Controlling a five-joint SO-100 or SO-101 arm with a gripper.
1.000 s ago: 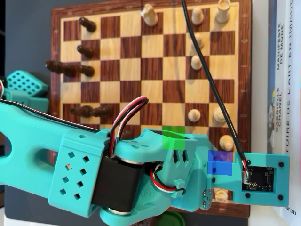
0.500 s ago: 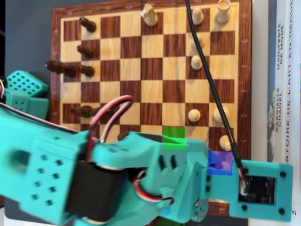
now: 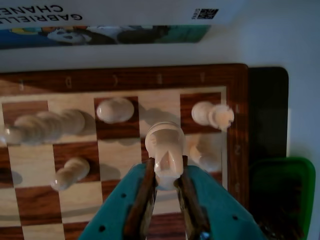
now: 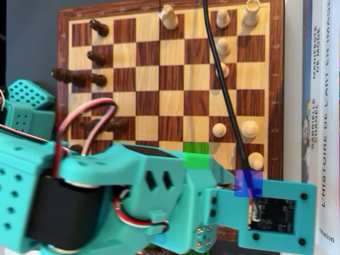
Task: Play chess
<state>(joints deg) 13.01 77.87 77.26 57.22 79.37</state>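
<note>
Wrist view: my gripper point(image 3: 165, 172) is clenched on a white chess piece point(image 3: 165, 145) above the chessboard point(image 3: 125, 80) near its corner rook point(image 3: 212, 114), a grasp that the overhead view hides beneath my arm point(image 4: 106, 196), showing instead the dark pieces point(image 4: 85, 78) across the board.

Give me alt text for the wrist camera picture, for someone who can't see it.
A teal end effector grips a white chess piece above a wooden chessboard. Other white pieces stand on nearby squares, a book lies beyond the board's far edge, and a green container sits at right.
</note>
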